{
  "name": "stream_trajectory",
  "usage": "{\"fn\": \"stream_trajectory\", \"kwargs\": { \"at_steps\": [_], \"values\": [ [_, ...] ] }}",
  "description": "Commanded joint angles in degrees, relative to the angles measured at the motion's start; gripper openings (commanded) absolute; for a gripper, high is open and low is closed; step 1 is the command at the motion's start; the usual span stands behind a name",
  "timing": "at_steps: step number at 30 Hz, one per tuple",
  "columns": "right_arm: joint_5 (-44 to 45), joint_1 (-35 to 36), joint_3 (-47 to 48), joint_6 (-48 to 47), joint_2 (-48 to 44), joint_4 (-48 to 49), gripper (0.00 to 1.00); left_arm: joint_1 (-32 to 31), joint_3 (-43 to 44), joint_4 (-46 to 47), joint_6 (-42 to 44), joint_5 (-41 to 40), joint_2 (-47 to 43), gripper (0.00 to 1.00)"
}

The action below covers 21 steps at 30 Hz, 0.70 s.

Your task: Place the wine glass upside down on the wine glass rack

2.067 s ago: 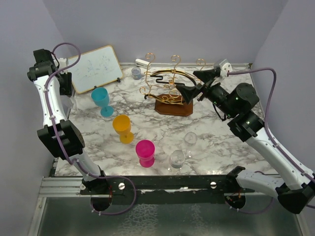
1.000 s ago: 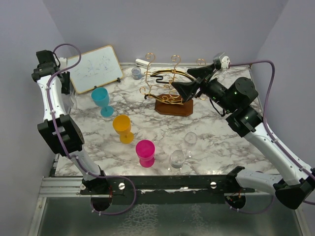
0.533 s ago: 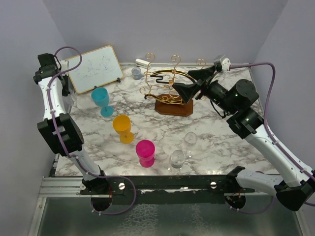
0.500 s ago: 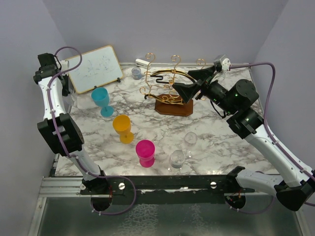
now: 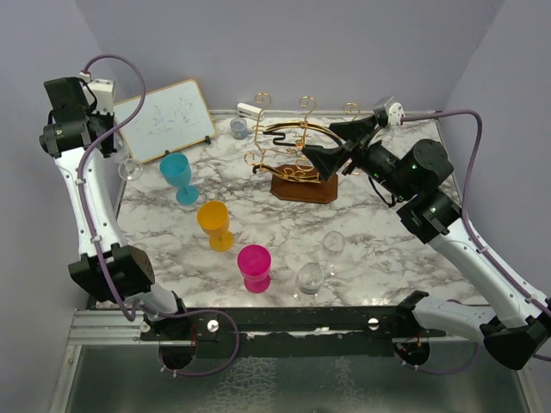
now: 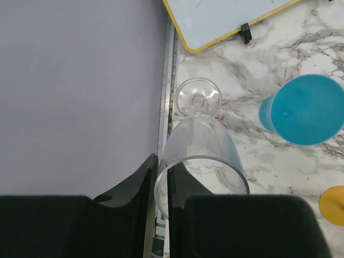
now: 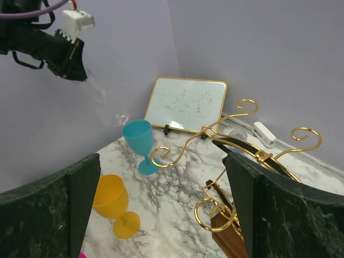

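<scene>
My left gripper is high at the far left, shut on the rim of a clear wine glass. One finger is inside the rim and one outside in the left wrist view. The glass hangs tilted, its foot pointing away from the fingers and down. The gold wire wine glass rack stands on its brown base at the back middle. My right gripper is open and empty, right beside the rack's arms. The right wrist view also shows the left gripper and the glass.
A blue glass, a yellow glass and a pink glass stand on the marble table. Two clear glasses stand near the front. A whiteboard, a small grey cup and a white object are at the back.
My left wrist has swung up and to the left, and the clear glass now shows hanging from it. My right arm moved slightly earlier and is now still.
</scene>
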Motion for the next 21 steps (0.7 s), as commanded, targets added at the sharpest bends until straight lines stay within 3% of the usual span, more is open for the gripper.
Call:
{"fn": "stream_trajectory", "kwargs": {
  "at_steps": [1, 10, 21],
  "values": [
    [-0.3, 0.3, -1.3, -1.1, -1.5, 1.7, 0.99, 0.0, -0.8, 4.9, 0.5, 3.9, -6.5, 0.0],
    [-5.8, 0.3, -2.3, 6.0, 0.5, 7.8, 0.99, 0.0, -13.2, 32.6, -5.9, 23.0, -22.0, 0.0],
    [-16.2, 0.3, -2.4, 22.5, 3.7, 20.0, 1.0, -0.1, -35.0, 74.6, -12.5, 33.9, -31.4, 0.0]
  ]
}}
